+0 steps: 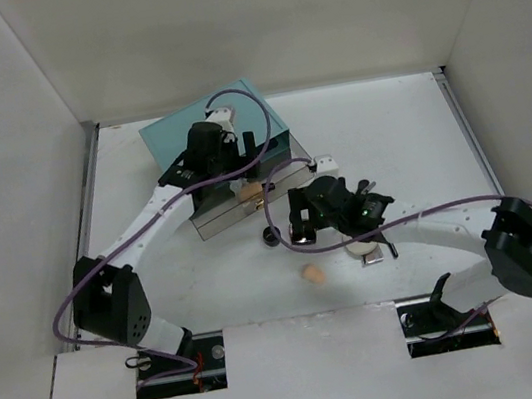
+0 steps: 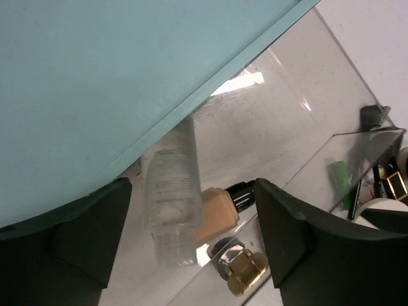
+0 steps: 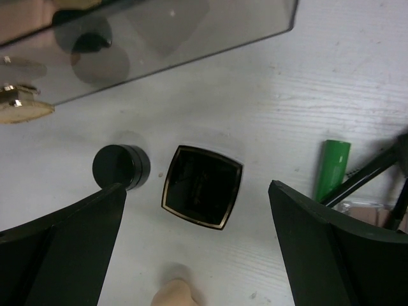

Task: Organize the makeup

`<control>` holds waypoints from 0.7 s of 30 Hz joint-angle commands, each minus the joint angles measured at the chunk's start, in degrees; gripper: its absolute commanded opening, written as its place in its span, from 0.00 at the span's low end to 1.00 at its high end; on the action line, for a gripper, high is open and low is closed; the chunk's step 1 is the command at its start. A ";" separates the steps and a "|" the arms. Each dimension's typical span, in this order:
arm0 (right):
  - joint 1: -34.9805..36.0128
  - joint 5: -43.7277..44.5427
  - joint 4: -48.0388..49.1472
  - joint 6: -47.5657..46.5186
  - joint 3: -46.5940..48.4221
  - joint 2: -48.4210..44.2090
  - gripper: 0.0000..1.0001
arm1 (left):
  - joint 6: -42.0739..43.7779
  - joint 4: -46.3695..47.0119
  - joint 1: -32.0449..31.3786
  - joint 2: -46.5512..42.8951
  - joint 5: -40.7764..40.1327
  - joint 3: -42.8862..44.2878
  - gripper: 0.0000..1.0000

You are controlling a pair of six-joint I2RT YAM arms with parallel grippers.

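Makeup is split between the open drawer [image 1: 219,222] of the teal box [image 1: 161,140] and the white table [image 1: 388,140] just in front of that box. The left gripper [image 2: 191,191] hangs at the box's front edge, over the drawer, with its jaws apart. A clear bottle [image 2: 171,185] lies between them with a gap on either side, touching neither finger. Beside it is a tan cylinder [image 2: 217,213] with a black cap, and both are inside the drawer. In front of the box, the right gripper [image 3: 197,186] hovers with its jaws spread wide and nothing in them. Under it on the table sit a square black compact [image 3: 201,186] and, just beside it, a round black compact [image 3: 120,167]. A green tube [image 3: 331,169] lies near the square one's other side. A peach sponge [image 1: 312,274] rests farther out from the box than the compacts.
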 commanded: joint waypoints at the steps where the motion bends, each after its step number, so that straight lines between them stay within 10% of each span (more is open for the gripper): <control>1: 2.53 3.48 2.76 2.64 0.39 3.14 1.00 | 1.24 2.07 -0.33 -5.96 -0.85 -0.44 0.83; 4: 4.02 6.98 2.41 5.45 0.66 5.17 1.00 | 1.77 1.46 -1.03 -9.55 -1.55 -1.14 1.00; 21: 8.51 15.69 1.96 16.70 1.80 17.65 1.00 | -1.56 -5.05 -6.04 -28.54 -14.56 -10.98 1.00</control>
